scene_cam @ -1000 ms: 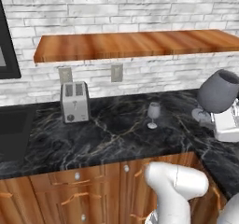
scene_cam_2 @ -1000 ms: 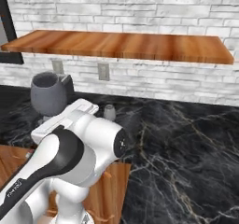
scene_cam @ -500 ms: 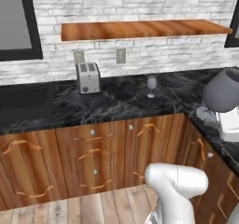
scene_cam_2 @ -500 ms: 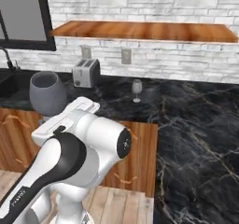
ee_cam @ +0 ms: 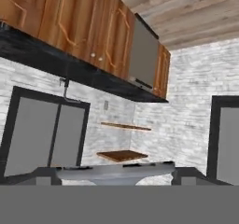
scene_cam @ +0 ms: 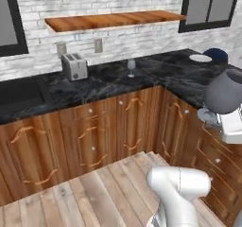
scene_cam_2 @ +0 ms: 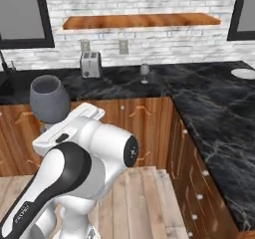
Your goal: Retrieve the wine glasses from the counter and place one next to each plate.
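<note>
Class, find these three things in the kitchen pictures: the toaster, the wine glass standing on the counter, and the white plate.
toaster [scene_cam: 74, 66], left base view, on its silver front side.
wine glass [scene_cam: 131, 65], left base view, on its bowl.
white plate [scene_cam: 200, 58], left base view, on its flat middle.

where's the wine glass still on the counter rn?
The wine glass stands upright on the black marble counter near its inner corner, right of the toaster, below the wooden wall shelf.

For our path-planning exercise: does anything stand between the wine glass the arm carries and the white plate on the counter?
Nothing visible does. The carried wine glass hangs before the counter edge, and bare marble runs to the white plate. The toaster and second glass stand aside on the other run.
</note>
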Robot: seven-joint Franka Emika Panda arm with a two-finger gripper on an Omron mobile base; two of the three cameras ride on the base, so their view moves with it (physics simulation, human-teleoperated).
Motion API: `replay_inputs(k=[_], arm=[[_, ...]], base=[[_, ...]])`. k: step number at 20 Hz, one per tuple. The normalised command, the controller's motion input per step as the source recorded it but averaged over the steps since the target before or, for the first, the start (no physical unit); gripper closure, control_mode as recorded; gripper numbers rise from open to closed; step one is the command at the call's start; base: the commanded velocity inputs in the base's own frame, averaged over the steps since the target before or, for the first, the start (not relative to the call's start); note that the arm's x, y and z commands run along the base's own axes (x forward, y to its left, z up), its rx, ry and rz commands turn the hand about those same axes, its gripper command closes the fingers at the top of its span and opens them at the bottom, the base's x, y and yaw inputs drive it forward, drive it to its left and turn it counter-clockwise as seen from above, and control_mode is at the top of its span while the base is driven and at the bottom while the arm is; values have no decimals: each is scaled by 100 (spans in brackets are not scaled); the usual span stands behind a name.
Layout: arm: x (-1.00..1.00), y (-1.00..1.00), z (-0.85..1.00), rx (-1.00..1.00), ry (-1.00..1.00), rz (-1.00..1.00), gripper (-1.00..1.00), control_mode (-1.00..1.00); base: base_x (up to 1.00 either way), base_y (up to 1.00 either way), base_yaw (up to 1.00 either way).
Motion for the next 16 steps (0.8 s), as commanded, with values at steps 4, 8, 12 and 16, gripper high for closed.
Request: replay_inputs(k=[4, 8, 12, 16], arm=[[0, 0, 0, 0, 0, 0, 100, 100], [0, 0, 0, 0, 0, 0, 100, 100], [0, 0, 0, 0, 0, 0, 100, 100], [0, 0, 0, 0, 0, 0, 100, 100]], base=[[-6, 8, -100], [0, 3, -100], [23, -61, -51], [19, -100, -15]])
